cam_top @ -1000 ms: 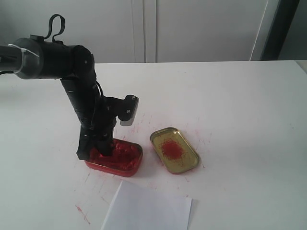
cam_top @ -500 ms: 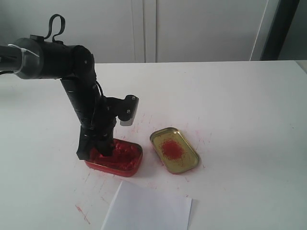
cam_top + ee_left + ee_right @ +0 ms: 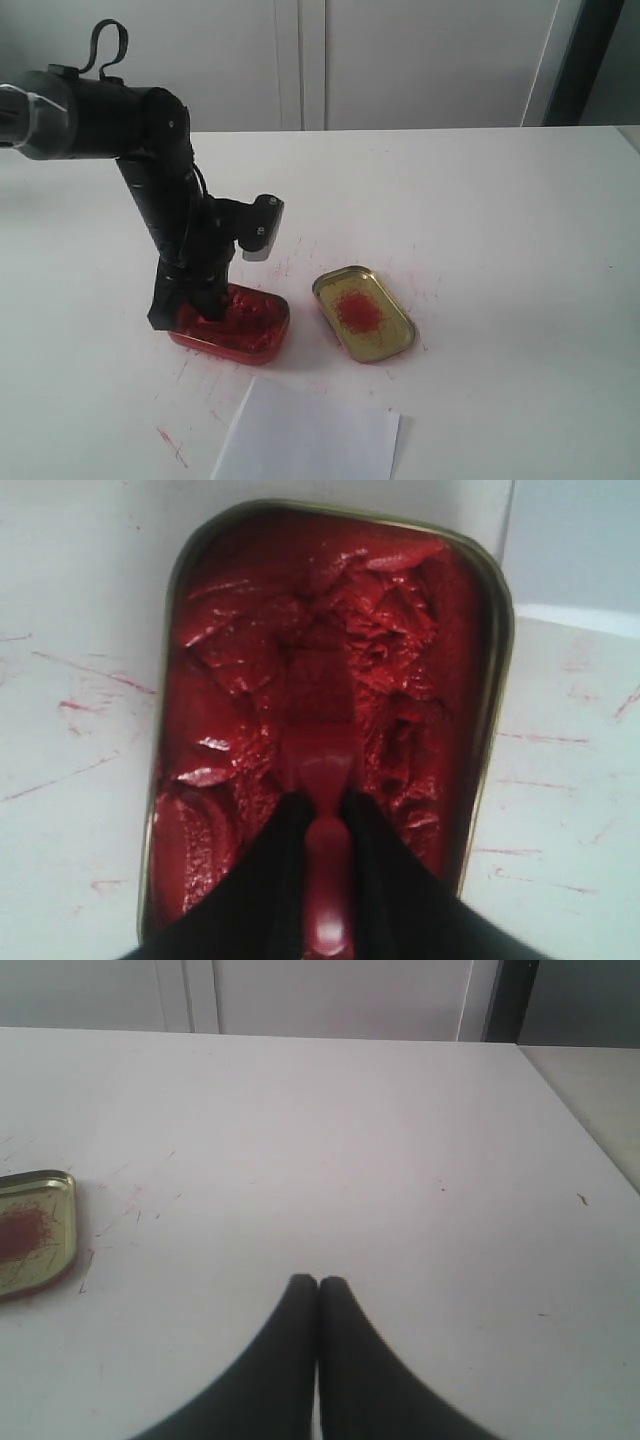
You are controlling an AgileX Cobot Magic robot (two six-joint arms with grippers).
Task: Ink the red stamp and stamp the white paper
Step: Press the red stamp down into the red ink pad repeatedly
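Note:
My left gripper (image 3: 322, 810) is shut on the red stamp (image 3: 322, 770), whose block base presses into the lumpy red paste of the red ink tin (image 3: 210, 700). In the exterior view the left gripper (image 3: 205, 300) stands over that tin (image 3: 245, 335) and hides the stamp. The white paper (image 3: 310, 435) lies at the front edge, just in front of the tin; no stamp mark shows on its visible part. My right gripper (image 3: 318, 1285) is shut and empty above bare tabletop; it does not show in the exterior view.
The gold tin lid (image 3: 363, 312) with a red smear lies to the right of the ink tin; the right wrist view shows the lid (image 3: 30, 1230) too. Red ink streaks (image 3: 172, 445) mark the table around the tin and paper.
The left arm has shifted slightly left, and the ink tin has slid left with it, away from the gold lid. The right gripper's motion cannot be judged.

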